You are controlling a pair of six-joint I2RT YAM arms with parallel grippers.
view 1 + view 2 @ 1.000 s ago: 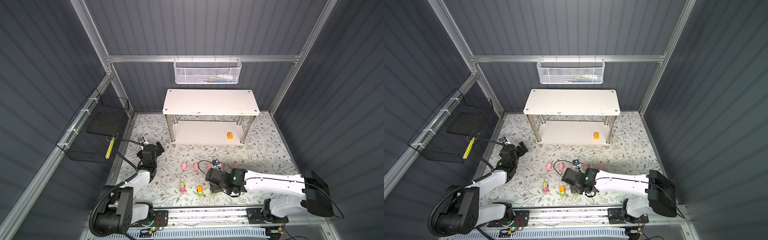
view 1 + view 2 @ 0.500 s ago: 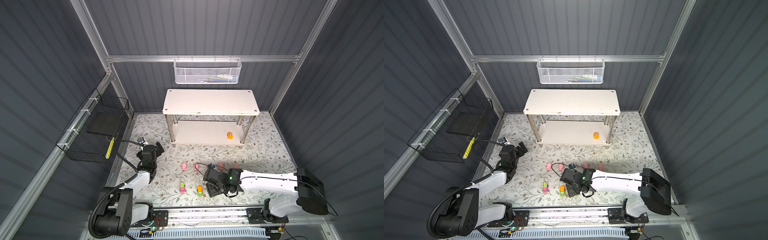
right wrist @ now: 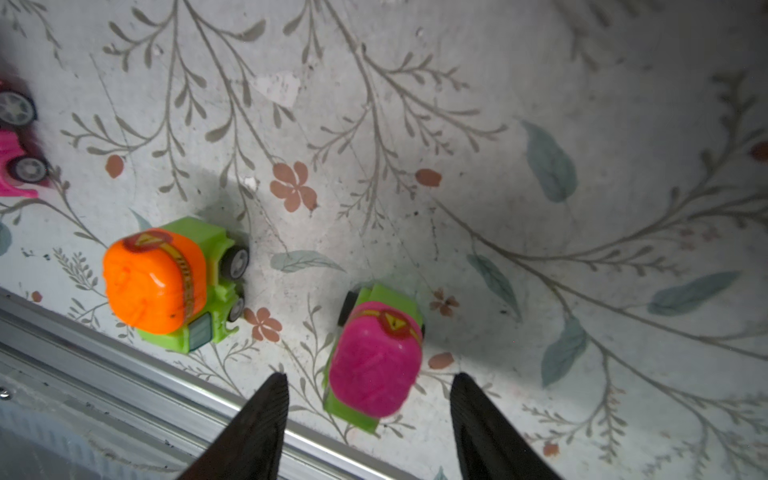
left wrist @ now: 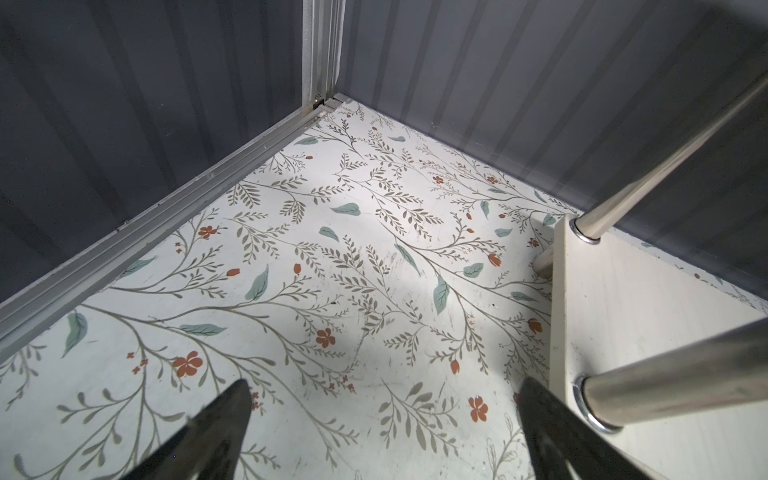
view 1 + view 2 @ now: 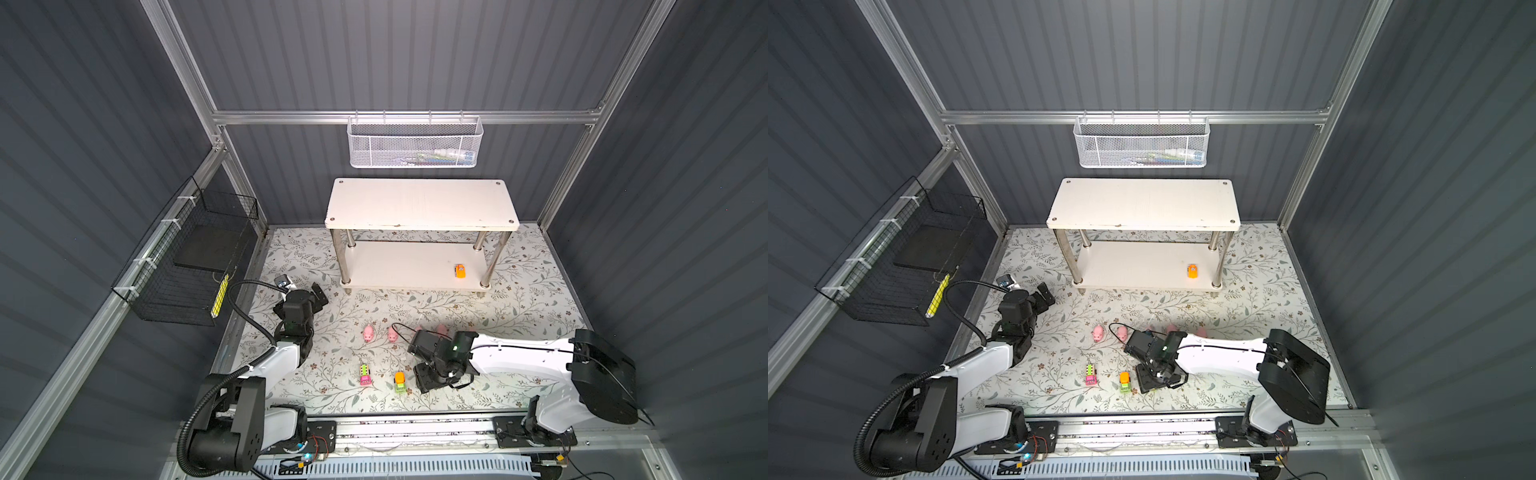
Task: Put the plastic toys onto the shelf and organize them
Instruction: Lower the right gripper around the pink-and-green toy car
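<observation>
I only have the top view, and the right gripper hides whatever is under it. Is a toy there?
Observer: Yes. The right wrist view shows a green truck with a pink dome between the jaws of the right gripper.
Operator: Gripped?
Observer: No, the fingers stand apart, a gap on each side.
Operator: And the left gripper?
Observer: Its wrist view shows wide-open fingers with only floor between, beside the shelf's lower board.
</observation>
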